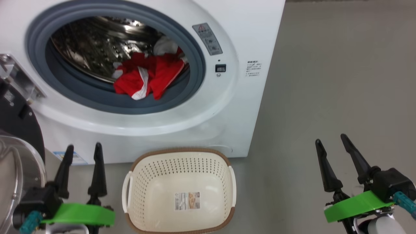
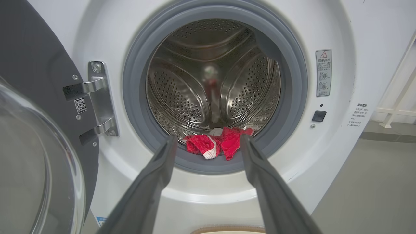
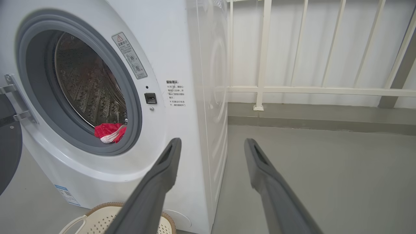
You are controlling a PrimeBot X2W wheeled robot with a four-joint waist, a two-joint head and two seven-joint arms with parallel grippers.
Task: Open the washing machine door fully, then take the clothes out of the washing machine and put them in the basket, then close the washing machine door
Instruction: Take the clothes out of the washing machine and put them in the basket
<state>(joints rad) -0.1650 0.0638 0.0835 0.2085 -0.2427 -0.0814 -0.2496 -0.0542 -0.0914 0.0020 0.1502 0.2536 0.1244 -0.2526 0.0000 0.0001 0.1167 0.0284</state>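
The large round washing machine door [image 2: 35, 156], black-rimmed with a bulging clear glass window, stands swung wide at the left of the big white front-loading washing machine [image 1: 247, 32], so the opening step looks done. The bright red clothes [image 1: 146, 76] with white trim lie at the front lip of the steel drum. The cream perforated plastic basket [image 1: 178, 152] with a brown rim sits on the floor against the machine's base, holding no garment. The left gripper [image 1: 83, 146] and the right gripper [image 1: 331, 138] are both spread and hold nothing. Unloading and closing remain.

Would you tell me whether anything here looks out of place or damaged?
Nothing looks damaged or spilled. Only the clothes sit oddly: bunched at the front of the drum, one corner draped over the gasket. The basket stands upright.
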